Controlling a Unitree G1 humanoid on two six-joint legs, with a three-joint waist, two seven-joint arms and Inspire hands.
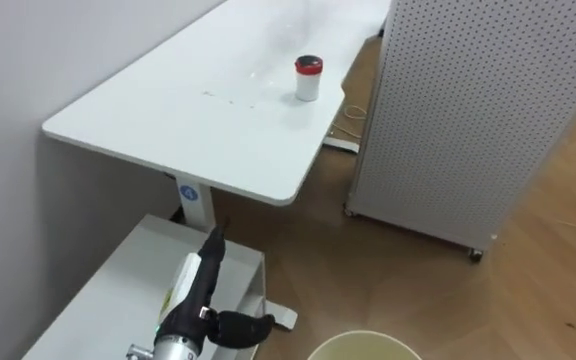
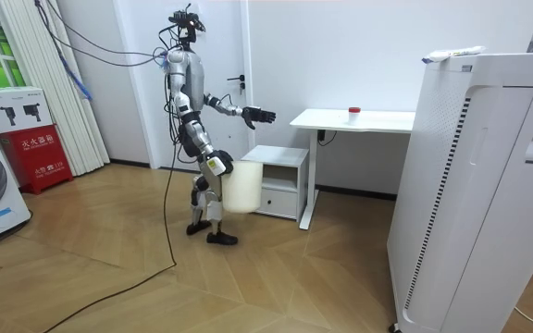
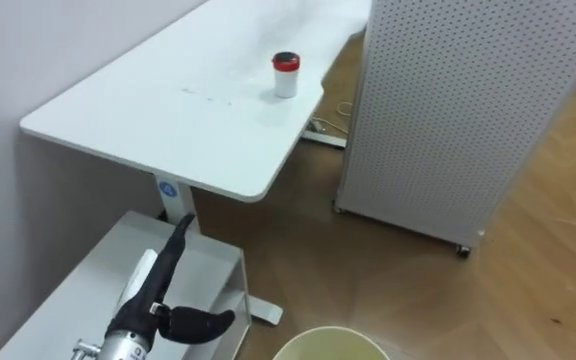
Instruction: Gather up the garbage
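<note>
A small white cup with a red lid (image 1: pixel 308 78) stands upright on the white table (image 1: pixel 168 120), near its right edge, and the room view has the cup (image 2: pixel 353 111) too. My left hand (image 1: pixel 200 285) reaches forward over a low cabinet with its fingers straight, open and holding nothing, well short of the cup. The rim of a cream bin (image 1: pixel 363 345) shows at the bottom edge. In the room view the bin (image 2: pixel 243 185) hangs at my hip, with my right hand (image 2: pixel 215 166) at its side. I stand by the cabinet, facing the table.
A low white cabinet (image 1: pixel 118 290) sits under my left arm, beside the table leg. A tall white perforated unit on casters (image 1: pixel 468 100) stands right of the table, with bare wooden floor (image 1: pixel 528 270) in front of it. A wall runs along the left.
</note>
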